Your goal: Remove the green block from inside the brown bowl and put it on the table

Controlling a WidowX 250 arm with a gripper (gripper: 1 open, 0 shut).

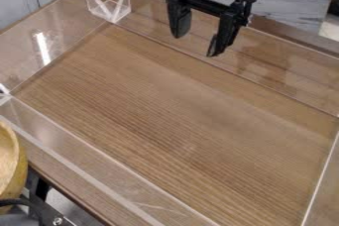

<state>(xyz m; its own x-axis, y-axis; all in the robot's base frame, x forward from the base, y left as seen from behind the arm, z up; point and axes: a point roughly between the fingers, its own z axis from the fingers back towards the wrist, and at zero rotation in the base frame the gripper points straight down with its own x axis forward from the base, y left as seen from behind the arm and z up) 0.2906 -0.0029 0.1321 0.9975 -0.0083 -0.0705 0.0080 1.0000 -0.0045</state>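
We are looking down across a wide wood-grain counter (pixel 185 121), its medium-brown surface bordered by low clear acrylic walls (pixel 79 170) that are catching pale reflections. Our black pincer (pixel 201 38) is hanging over the far part of the counter, pointing downward, its 2 fingers (pixel 223 40) spread apart and released, with nothing between them. The fingertips are appearing to sit above the wood rather than touching it, though we cannot tell the gap for certain. At the lower left edge, outside the acrylic wall, a curved sliver of a tan wooden bowl (pixel 11 166) is showing; most of it is cut off by the frame, so we cannot tell what is lying inside it. The green block is not showing anywhere in this view. A small clear acrylic bracket (pixel 109 4) is standing at the far left corner.
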